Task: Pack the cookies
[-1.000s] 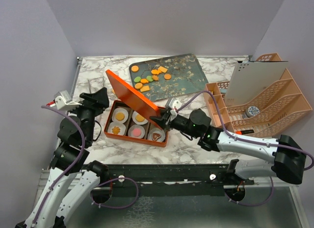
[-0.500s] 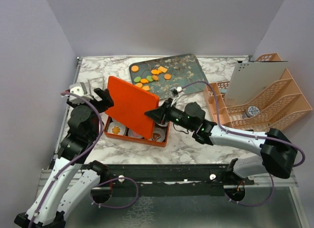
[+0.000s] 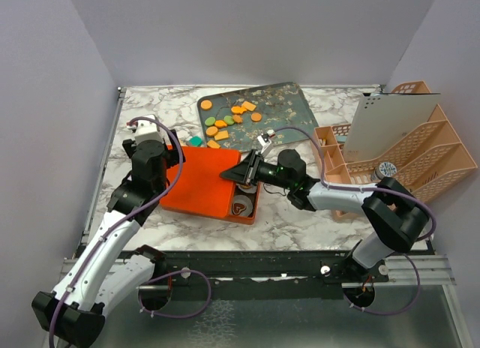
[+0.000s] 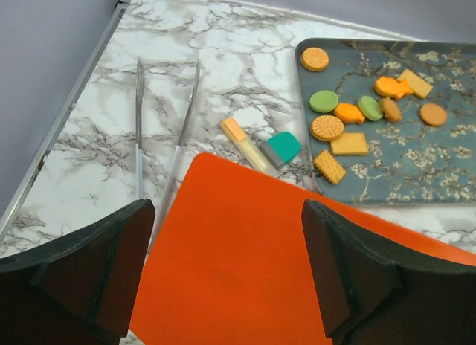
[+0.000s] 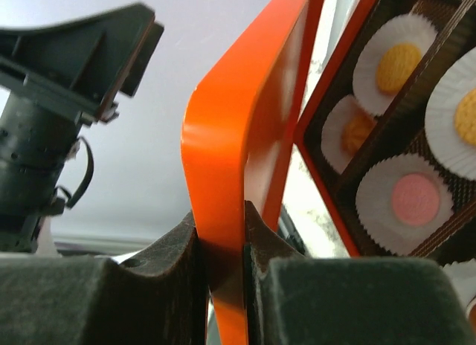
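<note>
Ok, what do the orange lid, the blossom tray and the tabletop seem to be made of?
Orange lid: thin, smooth, evenly coloured with a soft sheen, likely painted tin or plastic. Blossom tray: printed sheet with a raised rim, metal or melamine. Tabletop: white, grey-veined, marble or marble-look laminate.

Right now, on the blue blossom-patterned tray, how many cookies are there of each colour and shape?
Green oval cookies: 2
Orange round cookies: 3
Orange square or rectangular cookies: 3
Orange or tan odd-shaped cookies: 3
Total on the blue blossom-patterned tray: 11
</note>
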`<state>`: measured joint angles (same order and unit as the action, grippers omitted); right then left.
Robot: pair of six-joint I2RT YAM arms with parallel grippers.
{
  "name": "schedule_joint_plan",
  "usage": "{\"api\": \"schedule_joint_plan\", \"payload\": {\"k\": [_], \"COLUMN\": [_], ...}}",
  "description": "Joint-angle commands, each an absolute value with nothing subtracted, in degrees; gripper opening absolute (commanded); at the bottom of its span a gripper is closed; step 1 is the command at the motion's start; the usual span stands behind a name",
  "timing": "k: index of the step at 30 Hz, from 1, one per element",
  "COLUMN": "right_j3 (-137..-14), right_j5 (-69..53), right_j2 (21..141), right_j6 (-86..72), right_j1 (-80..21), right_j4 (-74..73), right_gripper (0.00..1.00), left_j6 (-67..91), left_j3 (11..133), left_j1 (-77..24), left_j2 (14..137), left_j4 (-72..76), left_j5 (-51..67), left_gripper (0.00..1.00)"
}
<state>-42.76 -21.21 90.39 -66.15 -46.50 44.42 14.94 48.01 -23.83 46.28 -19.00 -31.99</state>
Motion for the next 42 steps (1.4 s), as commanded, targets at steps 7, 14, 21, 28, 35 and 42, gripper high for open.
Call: {"api": "schedule_joint_plan", "payload": {"k": [7,14,21,28,35,42], "right_j3": [-36.5,-31.2,-28.4,-27.5,-28.2,-32.0], "right_j5": [-27.0,-24.9,-25.9,-27.8,-28.8,-28.9], "right_j2": [91.8,93.1,98.1,103.4,104.3,98.9], "right_j6": [-74.4,-74.5,-75.3,-75.5,-72.9,-65.1], "right_j1": [-42.6,-40.2,-38.2,-36.9,-36.1,-35.5], "right_j4": [53.2,57.8,63.8,67.8,68.5,58.6], "right_gripper": [0.00,0.01,0.07,0.14,0.13,0.12], "left_j6": [15.3,17.3,17.6,16.9,17.1,17.1], "left_j3": [47.6,46.8,47.2,46.7,47.2,47.5], "left_j1": [-15.2,-9.5,-6.3,-6.3,-6.2,-6.2], "left_j2": [52.1,58.6,64.5,67.4,70.4,72.0], "left_j4": [-20.4,-20.1,-20.4,-21.1,-21.7,-21.8], "left_j5": [-21.2,-11.6,-4.6,-4.5,-4.1,-2.9], "left_gripper": [0.91,0.95,0.95,0.96,0.96,0.97]}}
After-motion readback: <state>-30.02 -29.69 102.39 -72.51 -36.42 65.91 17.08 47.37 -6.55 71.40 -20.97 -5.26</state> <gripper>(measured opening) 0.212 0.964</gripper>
